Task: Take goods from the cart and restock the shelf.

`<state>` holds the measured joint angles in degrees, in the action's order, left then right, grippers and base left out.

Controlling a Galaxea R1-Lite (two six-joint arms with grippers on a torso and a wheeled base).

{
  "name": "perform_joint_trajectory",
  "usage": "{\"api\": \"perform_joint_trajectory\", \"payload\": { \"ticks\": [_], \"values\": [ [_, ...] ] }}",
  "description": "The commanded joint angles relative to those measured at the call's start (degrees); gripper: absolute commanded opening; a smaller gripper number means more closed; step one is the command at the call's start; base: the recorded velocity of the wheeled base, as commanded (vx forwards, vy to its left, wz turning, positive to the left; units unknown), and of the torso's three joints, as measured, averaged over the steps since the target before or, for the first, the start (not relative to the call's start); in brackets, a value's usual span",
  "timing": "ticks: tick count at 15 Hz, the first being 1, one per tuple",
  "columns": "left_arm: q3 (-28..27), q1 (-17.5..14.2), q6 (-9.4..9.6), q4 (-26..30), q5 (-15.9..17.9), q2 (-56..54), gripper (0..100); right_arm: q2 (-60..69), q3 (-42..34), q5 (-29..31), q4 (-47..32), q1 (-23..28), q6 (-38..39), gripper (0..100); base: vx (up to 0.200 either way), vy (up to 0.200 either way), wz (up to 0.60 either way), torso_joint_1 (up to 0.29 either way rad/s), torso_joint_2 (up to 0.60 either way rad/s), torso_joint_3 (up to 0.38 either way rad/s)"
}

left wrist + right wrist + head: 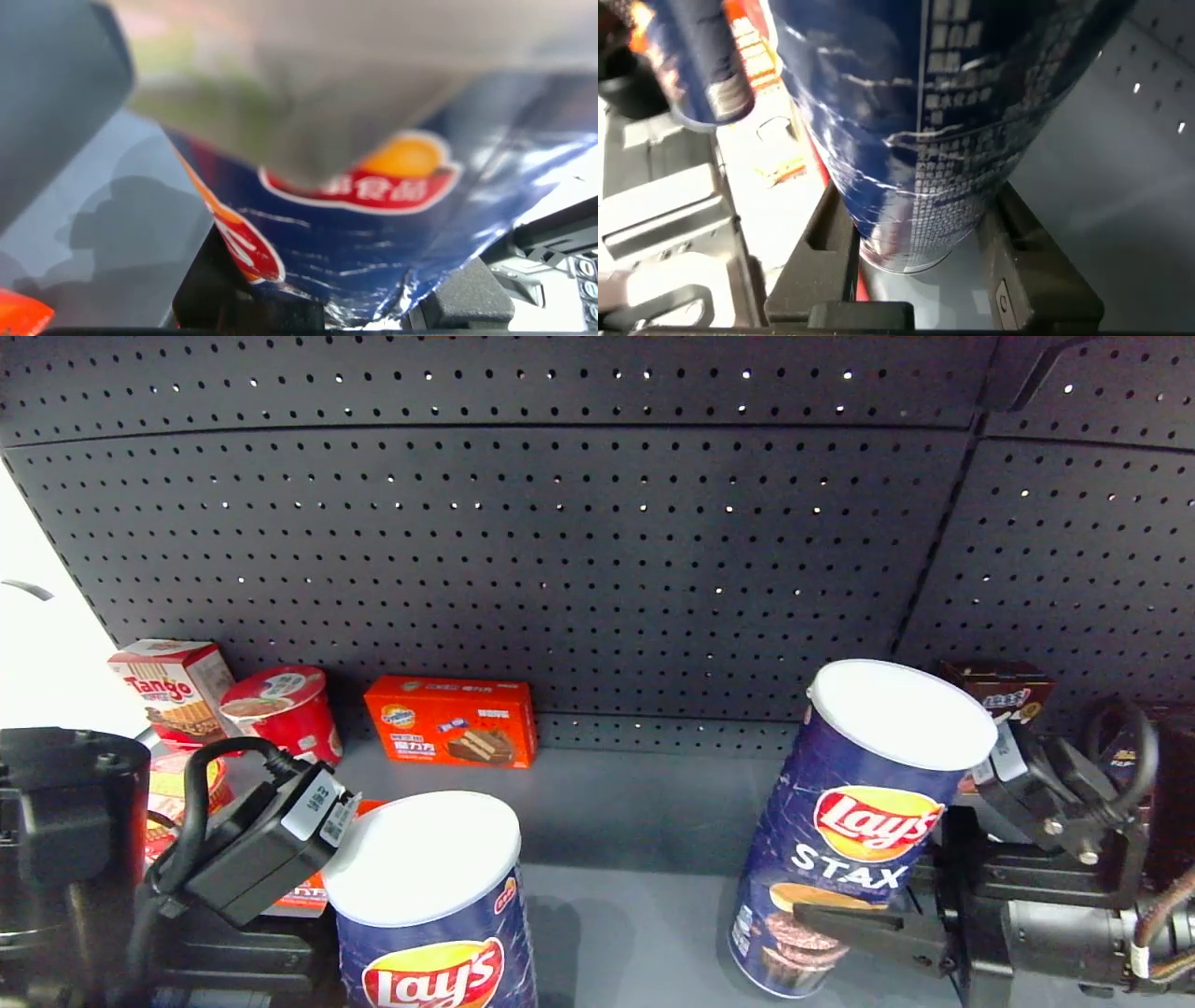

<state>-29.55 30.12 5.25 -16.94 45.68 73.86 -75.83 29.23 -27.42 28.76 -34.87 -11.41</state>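
- Right claw is clamped on the right chip can, with a finger on each side of the lower body, just above the base.
- That can sits at 4 o'clock in the head view, over the shelf. It is tilted, with the white lid leaning toward 1 o'clock. We can't tell if the base touches the deck.
- We read the side grip as deliberate: it leaves the base free, so the can can be stood up and released cleanly.
- Left claw looks closed on the left chip can, with dark fingers flanking the can low down in the left wrist view.
- The left can is at 7 o'clock at the shelf's front edge, roughly upright with its lid up. We judge it is waiting its turn.
- Stock already at the back: orange box at 8 o'clock, red cup and wafer box at 9 o'clock, brown box at 3 o'clock.
- The bare deck between the orange box and the brown box is the obvious slot for the cans.
- Risk: a tall can gripped low tips easily, so we level it before opening.
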Motion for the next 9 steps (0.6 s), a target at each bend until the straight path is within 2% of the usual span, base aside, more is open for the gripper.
{"api": "perform_joint_trajectory", "payload": {
  "ticks": [1, 9],
  "values": [
    [0.63, 0.02, 0.02, -0.02, 0.02, -0.03, 0, 3.14, -4.27, -0.01, 1.13, 0.06, 0.16, 0, 0.000, 0.000, 0.00, 0.000, 0.00, 0.000],
    [0.46, -0.24, 0.02, -0.37, 0.02, 0.14, 0, 0.15, -5.33, -0.36, 4.38, 0.06, 0.34, 0, 0.000, 0.000, 0.00, 0.000, 0.00, 0.000]
  ]
}}
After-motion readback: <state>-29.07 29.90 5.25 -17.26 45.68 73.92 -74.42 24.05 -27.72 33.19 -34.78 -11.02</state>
